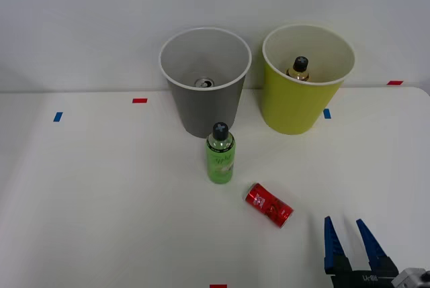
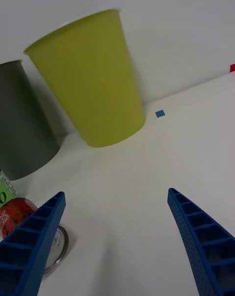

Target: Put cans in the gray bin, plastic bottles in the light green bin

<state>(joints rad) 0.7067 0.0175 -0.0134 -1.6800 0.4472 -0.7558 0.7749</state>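
A red can [image 1: 268, 205] with white marks lies on its side on the white table, also seen in the right wrist view as the red can [image 2: 19, 222] beside one finger. A green plastic bottle [image 1: 220, 153] with a black cap stands upright in front of the gray bin [image 1: 205, 103]. Inside the gray bin lies a can [image 1: 203, 82] with a silver top. The light green bin [image 1: 306, 103] holds a yellow bottle [image 1: 299, 68] with a black cap. My right gripper [image 1: 346, 224] is open and empty, low over the table to the right of the red can.
The two bins stand side by side at the table's far edge against a white wall. Small red and blue tape marks [image 1: 139, 101] dot the table [image 1: 101, 201]. The light green bin [image 2: 90, 76] and gray bin [image 2: 22, 125] rise ahead in the wrist view.
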